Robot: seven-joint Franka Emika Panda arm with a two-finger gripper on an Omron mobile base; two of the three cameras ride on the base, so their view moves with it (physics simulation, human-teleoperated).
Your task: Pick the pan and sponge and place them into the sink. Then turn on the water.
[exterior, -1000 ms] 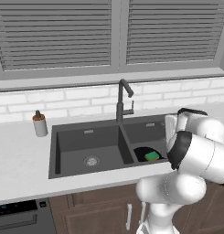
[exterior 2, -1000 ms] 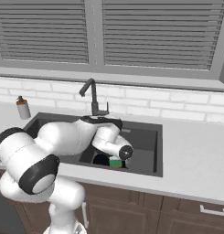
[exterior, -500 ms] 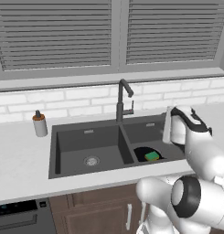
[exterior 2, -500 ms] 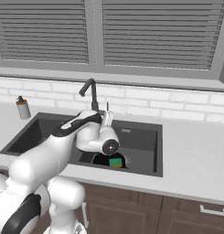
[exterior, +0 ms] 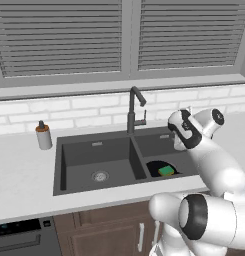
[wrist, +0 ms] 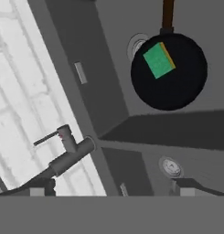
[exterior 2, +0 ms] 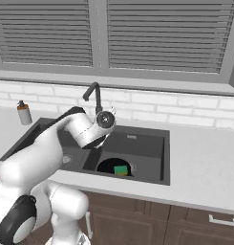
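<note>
The black pan lies flat in the right basin of the dark sink, its handle pointing away from the faucet. On the pan rests the green sponge, which I also see as the sponge and the sponge. My gripper hangs open and empty above the sink's divider, close to the dark faucet. From the bases, the gripper is just right of the faucet, and the gripper is over the right basin's back edge. No stream runs from the spout.
A grey soap bottle with an orange collar stands on the counter left of the sink. The white brick wall and window sill run behind the faucet. The left basin's silver drain is uncovered. The faucet's lever sticks out sideways.
My hand has risen out of the right basin and swung toward the faucet. The pan and sponge have stayed where they lay.
</note>
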